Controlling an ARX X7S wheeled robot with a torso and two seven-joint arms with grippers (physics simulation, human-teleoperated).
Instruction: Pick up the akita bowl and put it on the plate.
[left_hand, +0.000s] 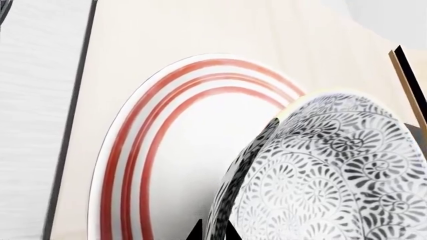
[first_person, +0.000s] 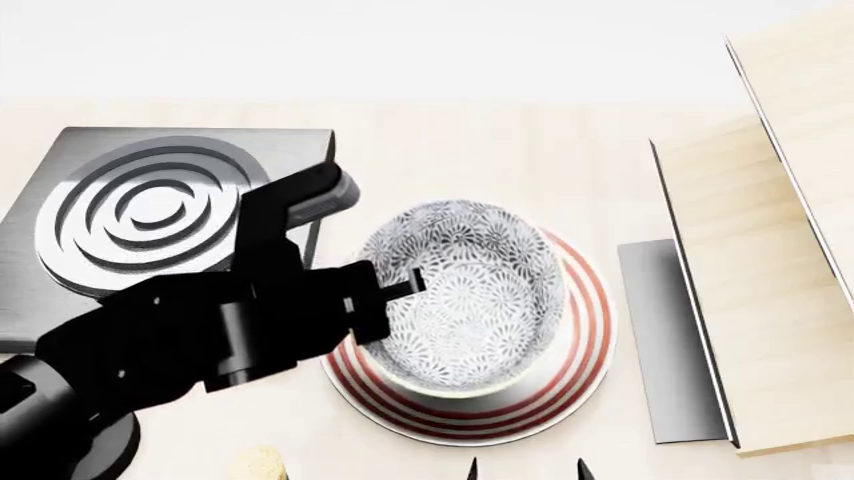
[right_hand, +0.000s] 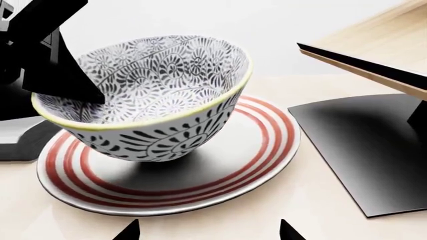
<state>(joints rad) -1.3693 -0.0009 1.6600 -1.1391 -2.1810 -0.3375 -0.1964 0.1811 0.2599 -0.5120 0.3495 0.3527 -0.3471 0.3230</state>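
- Left wrist view: the deep round ceramic akita bowl (left_hand: 333, 175), white with a dense grey-black floral pattern, fills the near side, with the flat round white plate with concentric red rings (left_hand: 133, 150) behind it on the pale wooden counter (left_hand: 200, 35). Only two dark fingertip points show at the picture's edge, beside the bowl's wall. No writing or brand can be read.
- Head view: the bowl sits inside the plate's rings, slightly toward the black left gripper (first_person: 400, 285), whose finger reaches over the bowl's rim, so it appears to pinch the wall there. A dark square stove burner with silver rings (first_person: 147, 215) lies beside the plate, and a wooden cabinet panel (first_person: 747, 260) stands on the other side. No labels are visible.
- Right wrist view: the bowl (right_hand: 153, 100) stands tilted on the plate (right_hand: 253, 145), its foot touching the plate's centre while the left gripper's black finger lies against the inner wall. The right gripper (right_hand: 207, 231) shows two spread tips near the plate, grasping nothing.
- Handling, as a judgement: glazed ceramic is rigid, fairly heavy, slick and chippable. The rim wall is the only practical place to pinch, one finger inside and one outside. Because it is tilted, releasing gently matters, or it may rock or clatter against the plate.
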